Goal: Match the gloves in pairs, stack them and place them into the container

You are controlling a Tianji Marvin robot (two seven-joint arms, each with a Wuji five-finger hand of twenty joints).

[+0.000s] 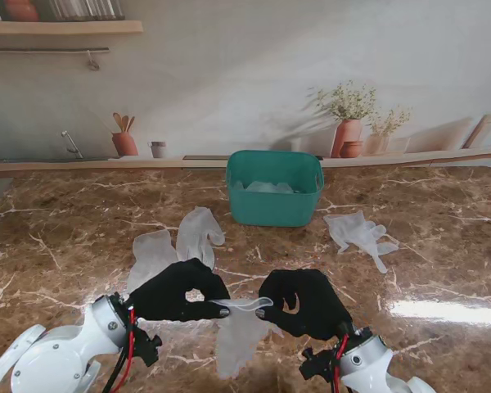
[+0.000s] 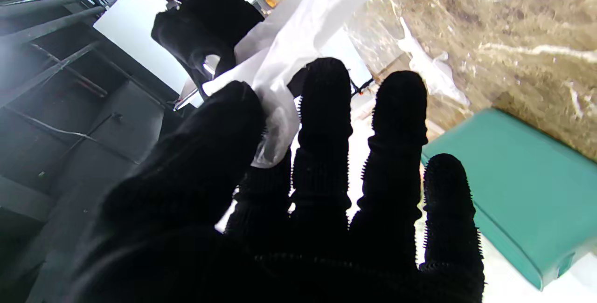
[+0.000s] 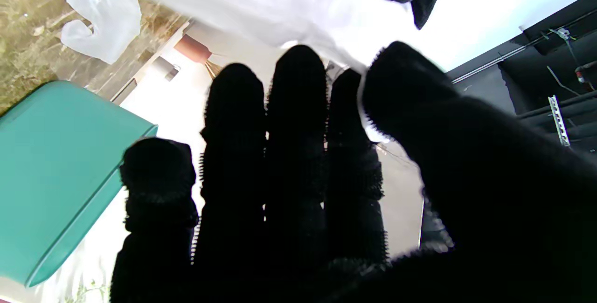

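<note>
A translucent white glove (image 1: 241,327) hangs between my two black hands near the table's front edge. My left hand (image 1: 178,292) pinches one edge of its cuff (image 2: 275,121) between thumb and forefinger. My right hand (image 1: 305,302) pinches the other edge, and the glove (image 3: 261,4) spreads past its fingertips. Two more white gloves (image 1: 180,244) lie side by side just beyond my left hand. Another glove (image 1: 362,235) lies flat to the right of the green container (image 1: 274,190), which stands mid-table and holds pale gloves inside.
The marble table top (image 1: 65,229) ends at a low ledge against a wall printed with pots and plants. The green container (image 2: 513,191) and container (image 3: 56,168) shows in both wrist views.
</note>
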